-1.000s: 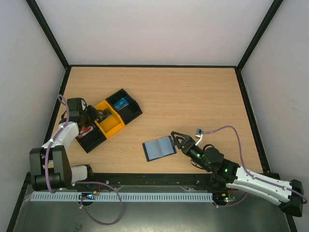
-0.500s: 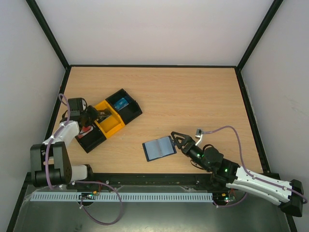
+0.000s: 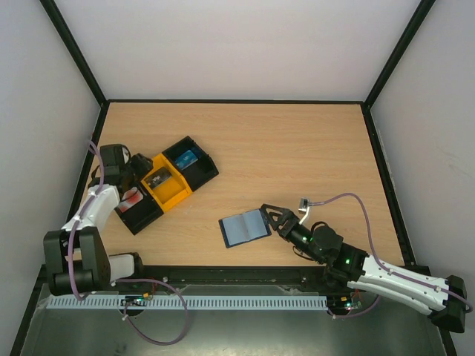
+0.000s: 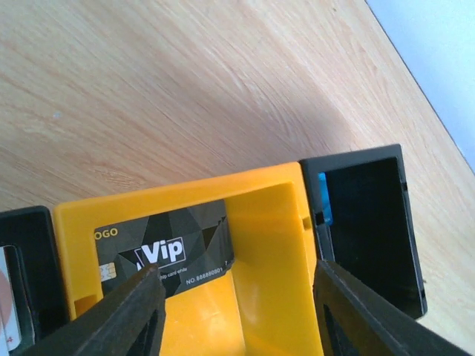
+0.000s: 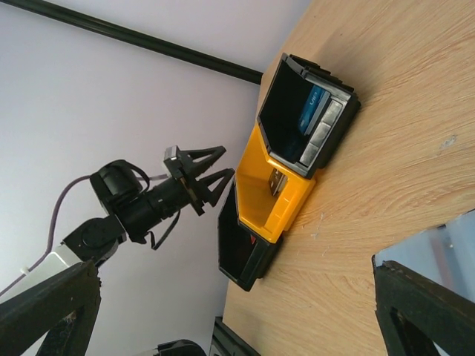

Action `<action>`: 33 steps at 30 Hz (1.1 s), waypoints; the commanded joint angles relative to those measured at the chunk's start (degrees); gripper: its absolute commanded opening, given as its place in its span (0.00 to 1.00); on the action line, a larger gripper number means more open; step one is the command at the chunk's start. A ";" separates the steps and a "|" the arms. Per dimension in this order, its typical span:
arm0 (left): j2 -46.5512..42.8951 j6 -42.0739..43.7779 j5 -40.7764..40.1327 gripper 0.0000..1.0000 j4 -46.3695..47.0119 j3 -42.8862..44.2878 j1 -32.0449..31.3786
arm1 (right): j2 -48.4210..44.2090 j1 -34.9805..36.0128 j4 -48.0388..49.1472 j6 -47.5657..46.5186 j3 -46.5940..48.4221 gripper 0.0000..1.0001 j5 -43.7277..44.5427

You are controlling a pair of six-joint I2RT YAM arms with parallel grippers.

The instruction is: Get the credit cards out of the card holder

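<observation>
Cards sit one apiece in three box-shaped plastic trays lined up at the left of the pale wooden bench (image 3: 297,148). The dark patterned card (image 4: 159,248) lies flat in the yellow middle tray (image 4: 267,304), the blue card (image 3: 186,157) leans in the far black tray (image 4: 371,230), and the white card (image 3: 132,197) with a red round mark rests in the near black tray (image 3: 141,217). Over the yellow tray hangs the left pincer (image 4: 237,278), its fingers apart and holding nothing. Well to the right, the flat bifold card holder (image 3: 245,227), black-edged with grey-blue panels, lies open on the bench. At its right edge the right pincer (image 3: 269,216) stands spread wide and empty; whether it touches the holder I cannot tell.
</observation>
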 commanded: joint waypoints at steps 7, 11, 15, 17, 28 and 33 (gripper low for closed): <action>-7.14 5.30 5.65 0.89 -7.86 3.44 -1.39 | -0.33 0.10 -9.58 0.22 1.58 0.98 5.84; -11.41 8.29 6.05 1.00 -11.50 3.17 -2.39 | -0.04 0.07 -9.63 -3.70 2.76 0.98 3.98; -16.82 8.06 9.91 1.00 -12.60 0.65 -2.62 | 2.98 0.08 -10.73 -6.14 4.03 0.98 4.34; -18.96 8.29 11.93 1.00 -14.26 0.35 -3.01 | 5.70 0.07 -11.46 -8.19 5.59 0.98 3.98; -32.28 7.17 15.22 1.00 -23.32 0.24 -6.62 | 28.34 0.11 -13.05 -18.65 15.75 0.92 -2.46; -36.95 5.54 20.77 1.00 -23.38 -4.47 -7.29 | 35.67 0.08 -8.66 -20.04 16.72 0.71 -5.96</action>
